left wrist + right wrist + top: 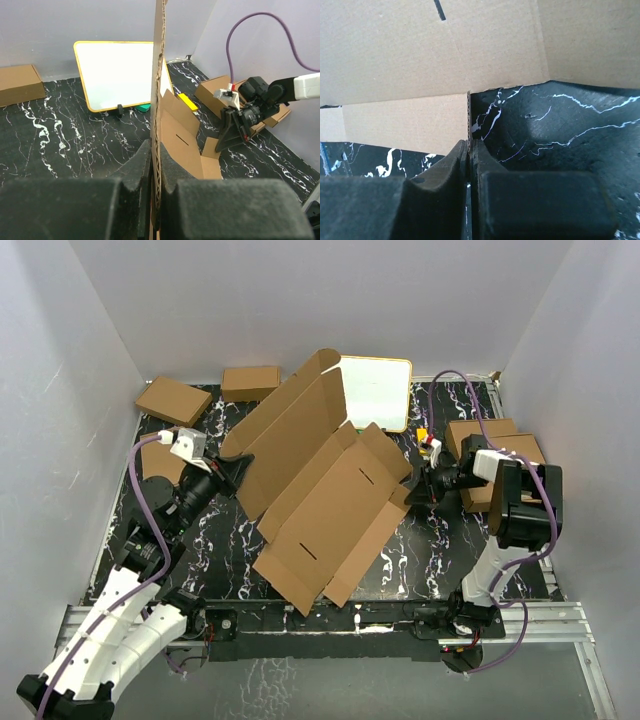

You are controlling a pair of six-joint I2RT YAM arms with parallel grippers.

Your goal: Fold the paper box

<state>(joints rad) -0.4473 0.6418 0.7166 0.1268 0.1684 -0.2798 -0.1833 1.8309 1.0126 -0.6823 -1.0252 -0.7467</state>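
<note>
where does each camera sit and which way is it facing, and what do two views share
Top external: high behind the robot, looking down on the table; left gripper and right gripper show, both pinching the paper box.
Left wrist: rides the left gripper, facing the right gripper; own fingers clamp a box edge.
Right wrist: low over the table, facing the box; own fingers clamp a flap.
Shared: top and left wrist show the white board.

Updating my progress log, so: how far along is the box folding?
Done: one long panel of the cardboard sheet is raised along its fold. In hand: the left hand pinches that raised panel's edge, the right hand pinches a flap on the opposite side. Left: the other flaps lie open, nothing is tucked, no closed box yet.
</note>
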